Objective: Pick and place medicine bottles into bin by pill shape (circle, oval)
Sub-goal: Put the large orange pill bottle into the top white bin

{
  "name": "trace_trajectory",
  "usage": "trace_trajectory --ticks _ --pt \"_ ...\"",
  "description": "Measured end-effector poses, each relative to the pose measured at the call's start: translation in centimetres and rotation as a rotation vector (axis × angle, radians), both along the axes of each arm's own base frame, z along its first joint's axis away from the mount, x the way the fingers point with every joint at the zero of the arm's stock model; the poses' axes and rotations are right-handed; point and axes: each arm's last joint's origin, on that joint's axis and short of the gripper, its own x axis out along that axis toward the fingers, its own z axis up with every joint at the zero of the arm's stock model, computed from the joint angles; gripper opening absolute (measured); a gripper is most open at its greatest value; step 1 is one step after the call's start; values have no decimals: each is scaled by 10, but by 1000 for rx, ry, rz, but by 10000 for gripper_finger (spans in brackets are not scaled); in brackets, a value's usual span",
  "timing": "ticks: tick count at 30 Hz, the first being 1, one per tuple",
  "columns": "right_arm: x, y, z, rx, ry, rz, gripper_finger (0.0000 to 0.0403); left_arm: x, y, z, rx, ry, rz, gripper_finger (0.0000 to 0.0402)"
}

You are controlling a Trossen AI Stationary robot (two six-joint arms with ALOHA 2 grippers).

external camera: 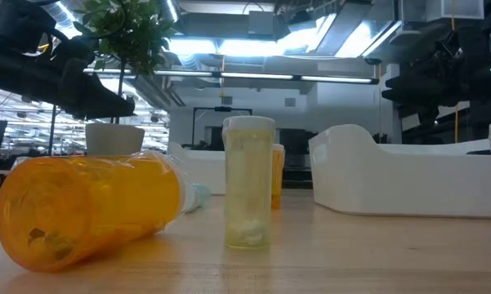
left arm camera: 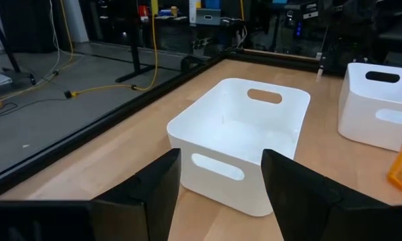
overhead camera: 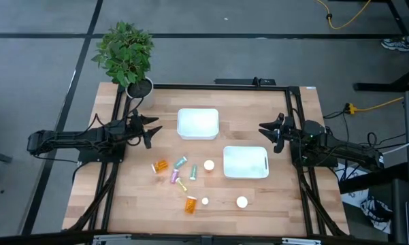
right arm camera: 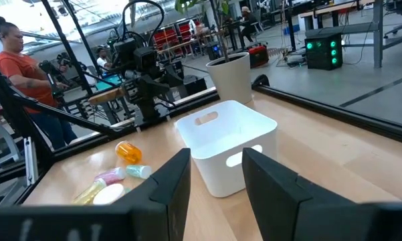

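Note:
Several small medicine bottles lie scattered on the wooden table's near middle: an orange one (overhead camera: 160, 165), a teal one (overhead camera: 181, 162), a purple one (overhead camera: 175, 175) and another orange one (overhead camera: 190, 204), which lies on its side (external camera: 90, 204). A pale yellow bottle (external camera: 247, 180) stands upright. Two white bins stand on the table, one at the far middle (overhead camera: 198, 124) and one to the right (overhead camera: 246, 162). My left gripper (overhead camera: 152, 129) hovers open at the table's left, pointing at the far bin (left arm camera: 241, 144). My right gripper (overhead camera: 264, 129) hovers open at the right (right arm camera: 217, 187). Neither holds anything.
A potted plant (overhead camera: 131, 61) stands at the far left corner. White round caps (overhead camera: 209, 165) (overhead camera: 241, 201) top the upright bottles. A dark frame (overhead camera: 218, 86) runs along the table's edges. A person (right arm camera: 13, 60) stands beyond the table's left side.

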Motion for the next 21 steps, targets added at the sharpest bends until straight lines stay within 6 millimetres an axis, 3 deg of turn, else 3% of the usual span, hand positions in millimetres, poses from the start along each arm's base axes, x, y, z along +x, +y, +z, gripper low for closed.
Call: trace_trajectory --ticks 21 --pt "0 0 0 -125 30 -1 139 0 1 0 29 12 26 202"
